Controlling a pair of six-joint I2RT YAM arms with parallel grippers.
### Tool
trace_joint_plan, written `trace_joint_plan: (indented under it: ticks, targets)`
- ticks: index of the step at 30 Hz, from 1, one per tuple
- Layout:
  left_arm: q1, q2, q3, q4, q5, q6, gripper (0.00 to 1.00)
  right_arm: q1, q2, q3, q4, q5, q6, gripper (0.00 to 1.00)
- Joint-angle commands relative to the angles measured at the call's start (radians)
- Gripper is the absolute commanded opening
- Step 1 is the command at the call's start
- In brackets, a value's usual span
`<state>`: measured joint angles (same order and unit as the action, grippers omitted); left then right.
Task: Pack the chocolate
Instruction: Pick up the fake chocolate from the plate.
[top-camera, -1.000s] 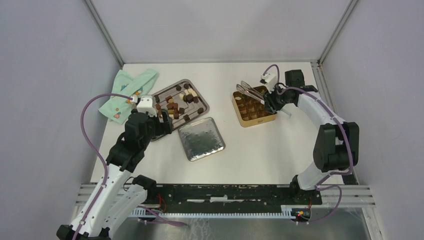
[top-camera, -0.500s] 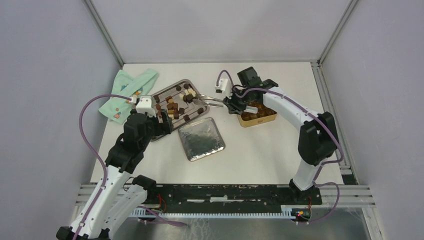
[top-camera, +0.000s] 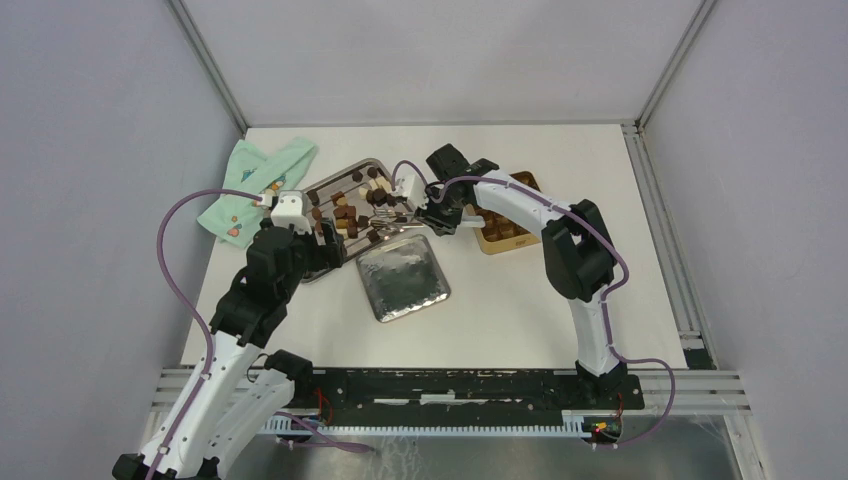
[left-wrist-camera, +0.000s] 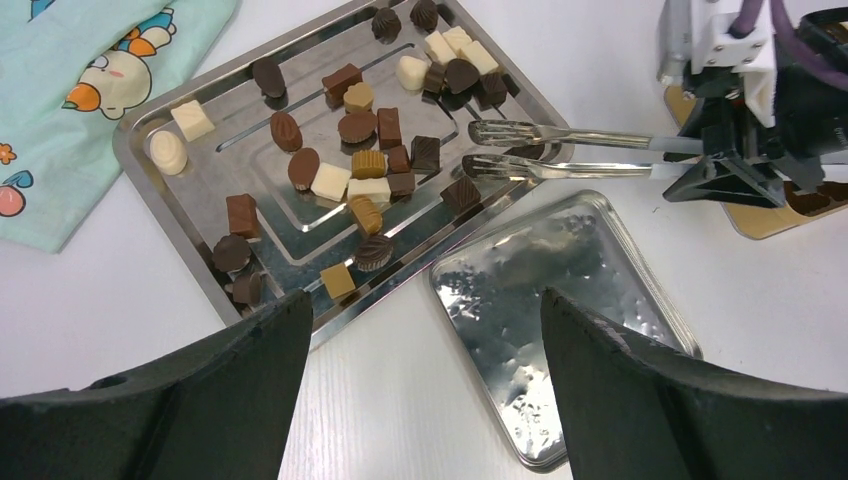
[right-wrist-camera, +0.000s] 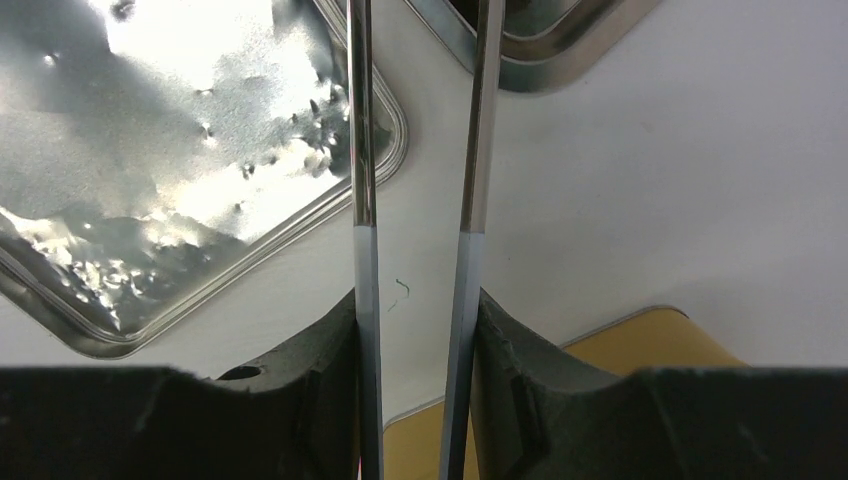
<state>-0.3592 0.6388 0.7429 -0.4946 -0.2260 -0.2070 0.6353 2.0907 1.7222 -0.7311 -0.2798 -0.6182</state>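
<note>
Many small chocolate pieces (top-camera: 350, 205), dark brown, light brown and cream-white, lie on a steel tray (top-camera: 322, 185); they also show in the left wrist view (left-wrist-camera: 360, 160). More pieces sit in the open gold tin (top-camera: 505, 228). My right gripper (top-camera: 435, 215) is shut on metal tongs (top-camera: 395, 205). The tong tips are apart and empty over the tray's right side (left-wrist-camera: 500, 150). In the right wrist view the tongs (right-wrist-camera: 360, 150) run up between my fingers (right-wrist-camera: 415, 310). My left gripper (top-camera: 325, 245) is open and empty above the tray's near edge (left-wrist-camera: 420, 310).
A silver tin lid (top-camera: 403, 277) lies upside down between tray and arm bases, also in the left wrist view (left-wrist-camera: 560, 290). A mint cartoon-print cloth (top-camera: 255, 185) lies at the far left. Grey walls close in the table on three sides.
My right arm has swung left from over the gold tin to the tray, carrying the tongs. The left arm has not moved.
</note>
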Motion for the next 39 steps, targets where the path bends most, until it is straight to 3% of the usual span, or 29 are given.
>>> trace_joint_plan:
  ticks: [1, 39]
  targets:
    - [0.008, -0.007, -0.002, 0.047, -0.001, 0.055, 0.89, 0.005, 0.035, 0.098, -0.008, 0.037, -0.019, 0.42]
    - [0.014, -0.011, -0.002, 0.047, 0.001, 0.055, 0.89, 0.064, 0.214, 0.31, -0.025, 0.053, 0.035, 0.46]
